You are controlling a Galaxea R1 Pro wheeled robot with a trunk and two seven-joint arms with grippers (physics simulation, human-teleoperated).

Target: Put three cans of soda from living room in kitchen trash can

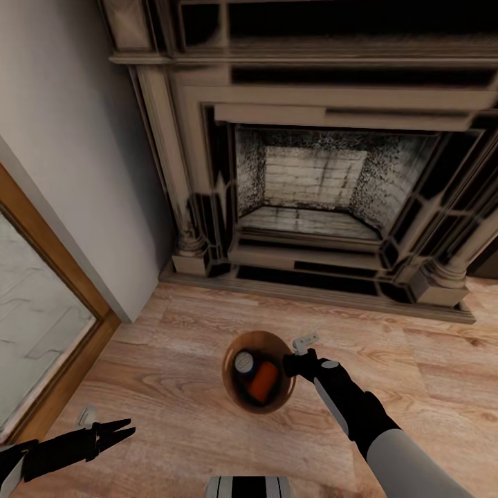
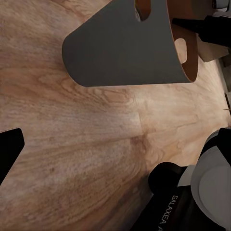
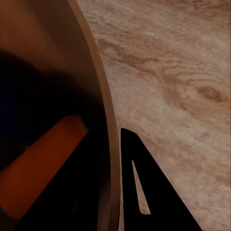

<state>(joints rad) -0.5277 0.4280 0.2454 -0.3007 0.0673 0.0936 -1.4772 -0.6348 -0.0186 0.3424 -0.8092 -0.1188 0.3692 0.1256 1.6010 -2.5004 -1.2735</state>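
Our right claw (image 1: 292, 364) grips the bin (image 1: 234, 396) by its rim, one finger (image 3: 144, 192) outside the wall. Inside we see an orange can (image 1: 263, 382) lying tilted beside a dark can (image 1: 243, 362) with its silvery top up. Our left claw (image 1: 119, 431) hangs low, fingers slightly parted, holding nothing. The bin hangs above wood floor (image 1: 173, 346) before the fireplace (image 1: 311, 180).

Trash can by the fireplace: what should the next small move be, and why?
Probably back the base away from the fireplace, carrying the trash can along. The right claw pinches its rim, and an orange can and a silver-topped can already lie inside. A third can isn't discernible.
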